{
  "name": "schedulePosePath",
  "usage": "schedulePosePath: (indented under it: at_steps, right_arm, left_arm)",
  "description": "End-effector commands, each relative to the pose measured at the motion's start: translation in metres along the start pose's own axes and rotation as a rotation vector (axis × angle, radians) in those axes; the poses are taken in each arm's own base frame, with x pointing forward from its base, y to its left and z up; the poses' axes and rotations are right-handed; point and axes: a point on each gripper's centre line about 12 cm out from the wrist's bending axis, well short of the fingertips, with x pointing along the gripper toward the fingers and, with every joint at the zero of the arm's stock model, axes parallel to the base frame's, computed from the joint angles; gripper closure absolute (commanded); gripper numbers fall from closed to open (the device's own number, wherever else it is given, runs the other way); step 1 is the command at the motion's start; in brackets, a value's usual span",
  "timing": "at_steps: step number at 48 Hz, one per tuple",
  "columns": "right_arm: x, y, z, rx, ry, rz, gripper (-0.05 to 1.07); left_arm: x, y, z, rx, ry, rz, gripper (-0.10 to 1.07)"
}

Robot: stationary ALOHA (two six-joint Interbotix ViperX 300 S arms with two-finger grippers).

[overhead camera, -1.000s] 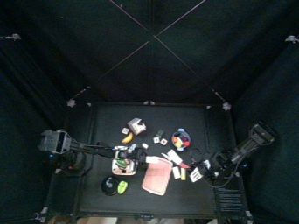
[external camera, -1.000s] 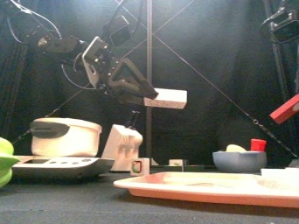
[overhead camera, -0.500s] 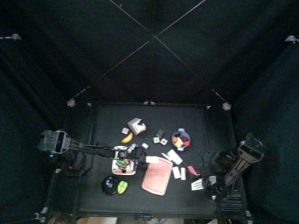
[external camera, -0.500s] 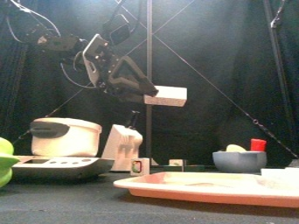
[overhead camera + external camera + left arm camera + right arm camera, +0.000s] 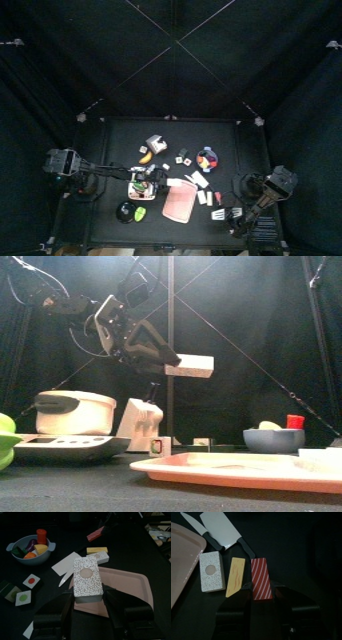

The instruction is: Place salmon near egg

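- Right wrist view: salmon (image 5: 261, 578), a red-striped block, is held up off the black table (image 5: 298, 547), just beside a yellow block (image 5: 236, 576); whether they touch is unclear.
- Speckled white block with a round mark (image 5: 211, 571) lies on the yellow block's other side, next to the pink tray (image 5: 181, 557).
- Cleaver (image 5: 221, 526) and knife (image 5: 198, 528) lie beyond the three blocks.
- Right gripper (image 5: 271, 612) has its jaws closed on the salmon, holding it.
- Left wrist view: left gripper (image 5: 88, 601) is clamped on a speckled box (image 5: 87, 578), held up over the tray's edge.
- Blue bowl (image 5: 32, 561) holds toy food: an orange-red carrot-like piece, a yellow piece and dark purple bits. It stands apart from the tray.
- Two small cards, one with a red spot (image 5: 31, 581) and one with a green spot (image 5: 22, 597), lie on the table between the bowl and the gripper.
- Front view: the tray sits near the front and the bowl behind it shows a red piece above its rim. An open pot on a stove stands to the left.
- Top view: the right arm (image 5: 267, 190) is at the table's right front corner.
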Motion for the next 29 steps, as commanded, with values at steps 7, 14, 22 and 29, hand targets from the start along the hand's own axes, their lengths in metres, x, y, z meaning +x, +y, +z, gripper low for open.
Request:
schedulePosePath:
  at_steps: [7, 14, 22, 29]
  right_arm:
    - [0.008, 0.005, 0.000, 0.040, 0.052, 0.000, 0.48]
    - [0.014, 0.006, 0.003, 0.047, 0.042, -0.014, 0.48]
    - [0.018, 0.009, 0.004, 0.048, 0.045, 0.000, 0.48]
    - [0.020, 0.010, 0.004, 0.048, 0.058, 0.007, 0.48]
  left_arm:
    - [-0.002, 0.000, 0.014, 0.000, -0.044, 0.001, 0.54]
    - [-0.002, 0.000, 0.014, 0.000, -0.043, 0.001, 0.54]
    - [-0.003, 0.001, 0.014, 0.000, -0.043, 0.002, 0.54]
    - [-0.002, 0.000, 0.014, 0.000, -0.043, 0.001, 0.54]
